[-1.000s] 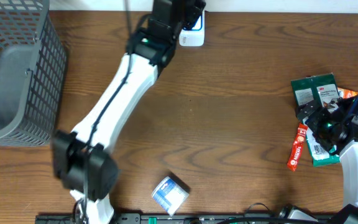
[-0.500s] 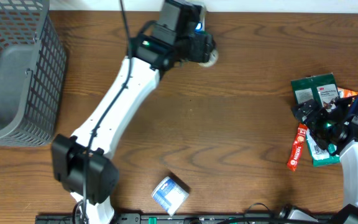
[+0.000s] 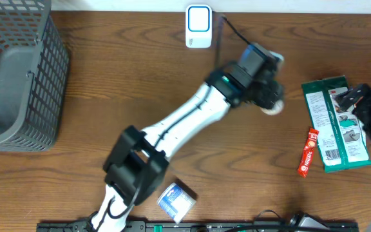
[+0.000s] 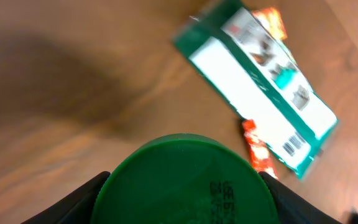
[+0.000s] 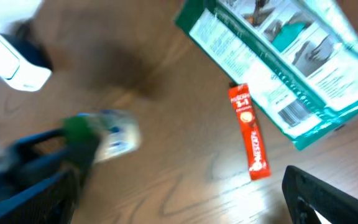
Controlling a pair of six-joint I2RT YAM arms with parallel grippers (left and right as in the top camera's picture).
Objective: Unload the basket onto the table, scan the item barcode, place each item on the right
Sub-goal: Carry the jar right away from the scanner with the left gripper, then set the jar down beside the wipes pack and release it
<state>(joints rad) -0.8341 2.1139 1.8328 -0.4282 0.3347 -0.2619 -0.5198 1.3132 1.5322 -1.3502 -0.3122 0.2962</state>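
One item is in hand: a white tub with a green lid, clamped between the fingers of the left end effector. It is held to the right of the scanner, roughly between the scanner and the green packet lying further right on the worktop. The right end effector hovers over the side of that packet away from the scanner, jaws spread wide and empty. A red sachet lies just beside the packet's scanner-facing edge. The step in hand looks like carrying the tub rather than reading it, since the tub is well apart from the scanner and its lid faces the wrist camera. A dark printed mark shows on the lid, too blurred to call a barcode. If the scan is not yet done, the next move calls for bringing the tub to the scanner and turning its coded face toward the window, with a firm grip throughout.
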